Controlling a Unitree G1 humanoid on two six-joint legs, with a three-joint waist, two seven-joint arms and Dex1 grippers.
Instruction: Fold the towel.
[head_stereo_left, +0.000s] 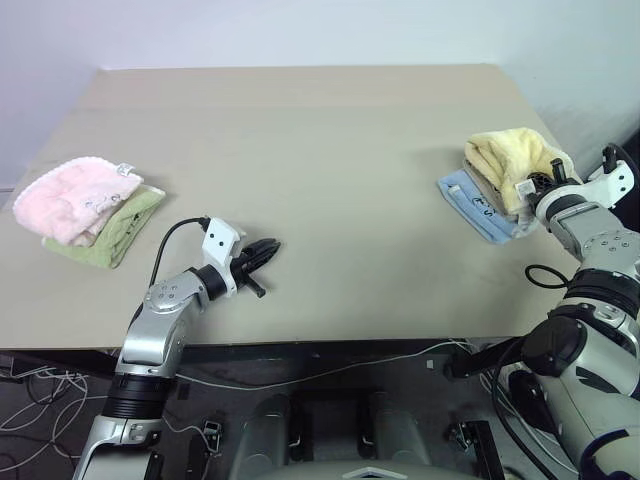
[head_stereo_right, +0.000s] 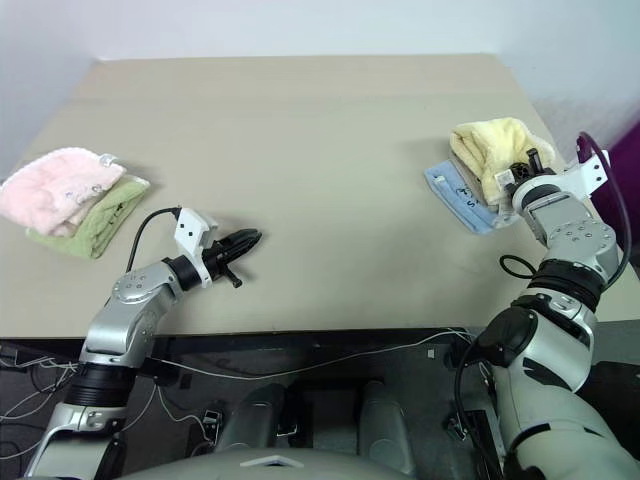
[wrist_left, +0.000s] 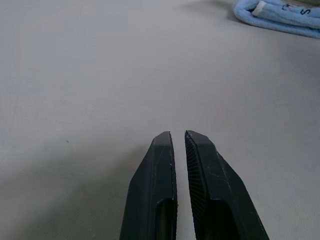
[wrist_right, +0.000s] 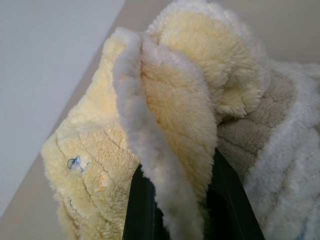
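Observation:
The towel (head_stereo_left: 510, 155) is pale yellow and lies folded in a bunch on a stack of cloths at the table's right edge. My right gripper (head_stereo_left: 540, 185) is at its near side. In the right wrist view its two black fingers (wrist_right: 231, 200) are pressed on either side of a fold of the towel (wrist_right: 175, 100) with whitish edging, so it is shut on the towel. My left gripper (head_stereo_left: 262, 252) hovers low over bare table near the front left, shut and holding nothing; the left wrist view shows its fingertips (wrist_left: 200, 145) nearly touching.
Beneath the towel lies a light blue cloth (head_stereo_left: 475, 205) with black marks, and a beige cloth (wrist_right: 250, 135) shows beside it. A pink fluffy towel (head_stereo_left: 75, 195) on a green cloth (head_stereo_left: 120, 230) sits at the left edge. Bare table (head_stereo_left: 330, 150) spans the middle.

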